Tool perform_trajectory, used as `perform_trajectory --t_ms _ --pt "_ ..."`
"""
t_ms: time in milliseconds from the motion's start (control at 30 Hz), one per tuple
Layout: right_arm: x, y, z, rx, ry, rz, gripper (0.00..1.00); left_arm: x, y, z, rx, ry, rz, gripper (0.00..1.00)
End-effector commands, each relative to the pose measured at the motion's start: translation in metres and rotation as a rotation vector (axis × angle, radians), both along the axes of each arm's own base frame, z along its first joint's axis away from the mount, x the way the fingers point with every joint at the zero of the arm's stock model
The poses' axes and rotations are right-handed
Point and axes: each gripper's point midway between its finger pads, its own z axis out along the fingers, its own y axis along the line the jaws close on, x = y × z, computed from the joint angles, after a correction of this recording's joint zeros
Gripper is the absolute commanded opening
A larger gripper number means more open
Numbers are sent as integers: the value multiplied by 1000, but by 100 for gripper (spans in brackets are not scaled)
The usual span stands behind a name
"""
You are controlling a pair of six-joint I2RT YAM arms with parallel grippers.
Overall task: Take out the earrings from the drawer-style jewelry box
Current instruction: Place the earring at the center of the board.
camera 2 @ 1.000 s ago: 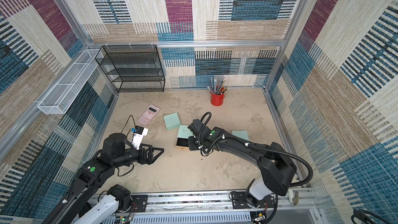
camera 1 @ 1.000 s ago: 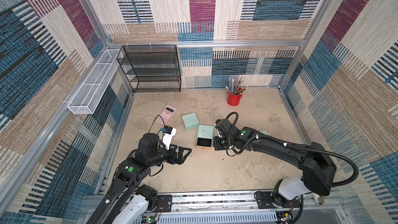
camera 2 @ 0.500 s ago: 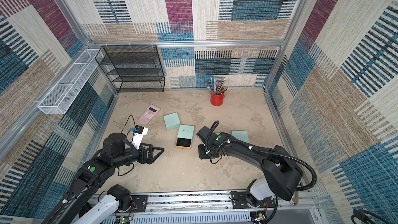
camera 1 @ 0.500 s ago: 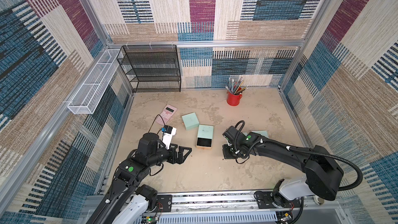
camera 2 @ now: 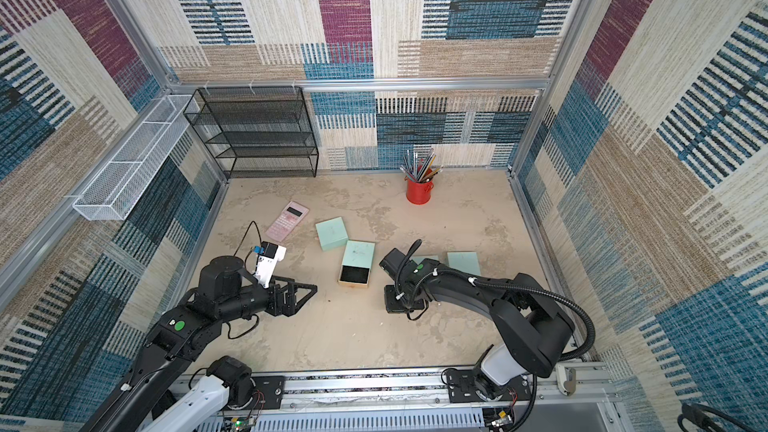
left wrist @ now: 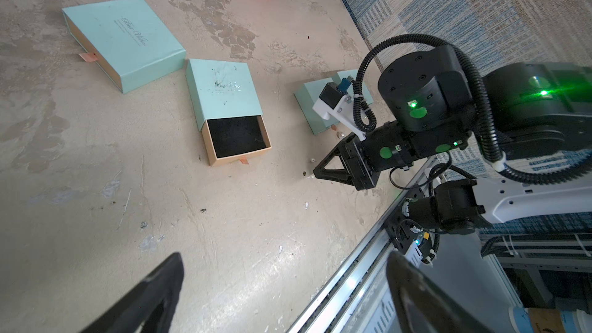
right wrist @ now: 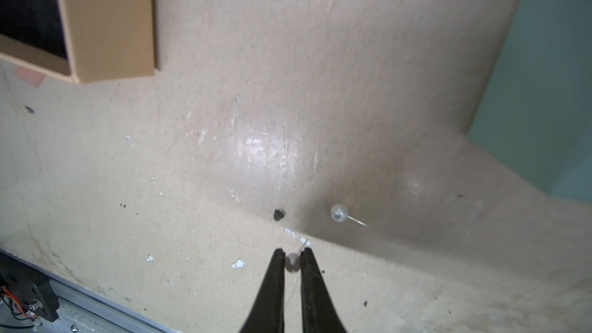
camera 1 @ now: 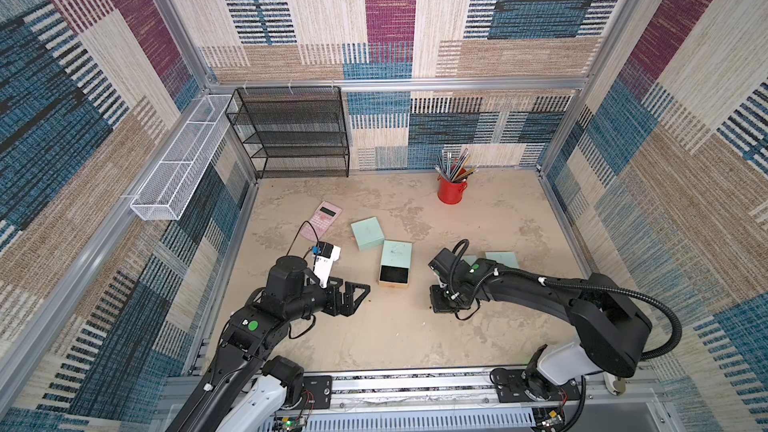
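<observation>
Mint jewelry box [camera 1: 397,254], pink calculator [camera 1: 322,220]

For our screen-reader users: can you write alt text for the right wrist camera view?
The right gripper pinches a small pearl earring between its fingertips over the beige table. A second pearl earring lies loose on the table nearby; the tan corner of the open drawer and a mint-green box show at the frame's edges.

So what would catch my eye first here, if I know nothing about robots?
The right gripper, low over the sandy table, pinches a tiny pearl earring, with a second earring lying loose nearby. Between it and the wide-open left gripper sits a mint-green jewelry box, its black-lined drawer pulled open.
</observation>
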Motion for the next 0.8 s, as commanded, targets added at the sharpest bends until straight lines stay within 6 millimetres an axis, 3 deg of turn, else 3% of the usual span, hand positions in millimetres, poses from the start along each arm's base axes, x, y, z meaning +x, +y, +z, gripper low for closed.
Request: perform_trajectory --t_ms 0,767 --pt "5 4 0 7 -16 10 13 1 -2 4 -16 -14 -6 99" --pt "13 3 -11 -24 -19 7 18 2 -3 3 -15 -9 -6 98"
